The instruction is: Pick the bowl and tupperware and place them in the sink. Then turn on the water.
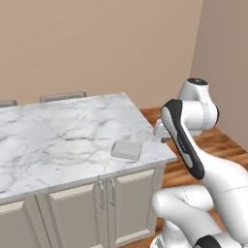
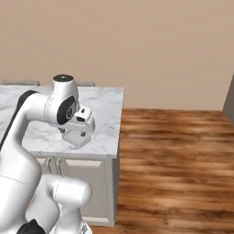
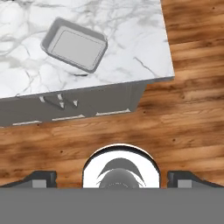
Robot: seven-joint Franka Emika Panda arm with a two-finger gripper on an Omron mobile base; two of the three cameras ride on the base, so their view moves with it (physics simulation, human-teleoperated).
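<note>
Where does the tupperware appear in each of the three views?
Left base view: the tupperware lies near the counter's front right corner.
Right base view: on the counter, just below the gripper.
Hand view: upper left, on the marble.
Shared landmark: the white marble counter and its corner beside the wooden floor.

Tupperware (image 3: 74,44) lies on the marble counter (image 3: 131,48), near its corner and front edge, up and left of the finger tips (image 3: 41,178) in the hand view. Cabinet doors (image 1: 121,203) sit below the counter. Wood floor (image 3: 175,127) lies under the fingers.
</note>
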